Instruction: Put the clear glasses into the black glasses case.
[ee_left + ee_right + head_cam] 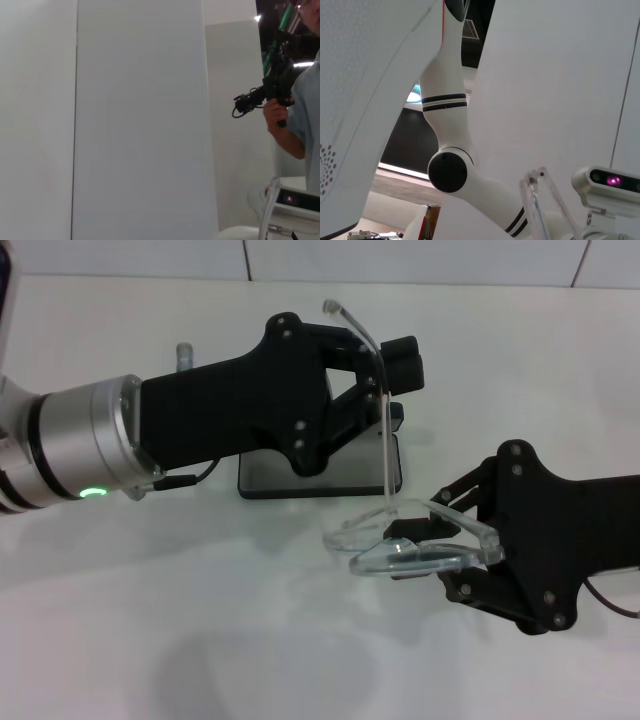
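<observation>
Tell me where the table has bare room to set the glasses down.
Bare table lies near the robot, below the left gripper, and far right behind the right gripper. The middle is crowded: both grippers hold the clear glasses just before the black glasses case.

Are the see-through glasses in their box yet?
Not yet. Both claws hold the clear glasses above the table: the left claw pinches one raised temple arm, the right claw grips the lens end. The black glasses case lies open behind them, showing nothing inside. Lowering them in is left.
</observation>
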Available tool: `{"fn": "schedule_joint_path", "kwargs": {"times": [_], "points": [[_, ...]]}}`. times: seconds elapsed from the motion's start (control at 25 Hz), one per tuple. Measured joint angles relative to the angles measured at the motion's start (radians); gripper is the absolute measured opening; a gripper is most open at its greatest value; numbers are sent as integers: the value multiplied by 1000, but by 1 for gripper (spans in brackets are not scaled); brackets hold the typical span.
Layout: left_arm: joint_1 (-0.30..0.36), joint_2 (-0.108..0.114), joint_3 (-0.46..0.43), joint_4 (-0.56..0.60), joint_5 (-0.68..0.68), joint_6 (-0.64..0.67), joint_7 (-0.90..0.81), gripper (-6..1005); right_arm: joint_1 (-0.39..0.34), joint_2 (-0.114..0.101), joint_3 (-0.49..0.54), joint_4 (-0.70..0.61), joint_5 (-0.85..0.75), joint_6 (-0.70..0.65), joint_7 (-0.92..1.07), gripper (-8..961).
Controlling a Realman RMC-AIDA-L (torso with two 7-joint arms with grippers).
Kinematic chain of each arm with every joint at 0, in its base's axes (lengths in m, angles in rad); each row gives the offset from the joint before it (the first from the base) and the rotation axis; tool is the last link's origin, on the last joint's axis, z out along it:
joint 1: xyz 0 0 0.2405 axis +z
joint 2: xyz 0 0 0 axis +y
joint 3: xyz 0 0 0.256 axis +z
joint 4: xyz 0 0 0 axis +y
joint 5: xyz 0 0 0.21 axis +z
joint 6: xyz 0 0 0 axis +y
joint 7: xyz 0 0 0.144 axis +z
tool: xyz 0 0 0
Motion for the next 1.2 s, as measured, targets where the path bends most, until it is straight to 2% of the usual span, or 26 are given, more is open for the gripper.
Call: {"fn": "schedule_joint_path", "kwargs": {"times": [0.52,0.84,1.2], "points": [[9,-3,-2,1,-5,58,1,89,-3,0,2,4,0,23,1,104],[13,-1,-60,-7,-11,48,3,88,-3,0,-12,-6,-1,-15,0,105],[21,-1,-38,0,-1,61,-1,86,-5,-1,18,2,10,0,-6,104]]}}
